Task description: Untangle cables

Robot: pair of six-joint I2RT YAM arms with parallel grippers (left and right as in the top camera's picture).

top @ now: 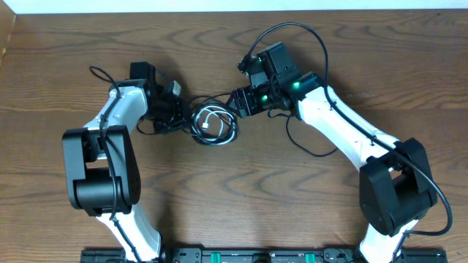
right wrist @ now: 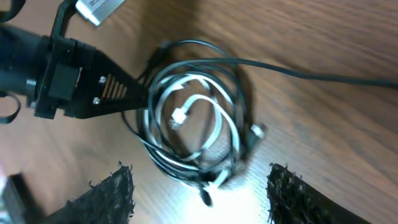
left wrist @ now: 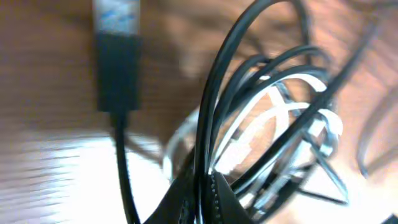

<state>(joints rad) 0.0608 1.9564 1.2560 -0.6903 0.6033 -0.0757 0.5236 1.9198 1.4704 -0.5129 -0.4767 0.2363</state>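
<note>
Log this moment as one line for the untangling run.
left gripper: shut on black cables | right gripper: open, above them | white cable: coiled inside the black loops

No legible text, label, brand or number in any view.
- USB plug [left wrist: 118,62], left wrist view: pale marks on its metal end, too blurred to read.
- Dark strip [top: 256,256] along the table's near edge, overhead view: green patches, any markings too small to read.
</note>
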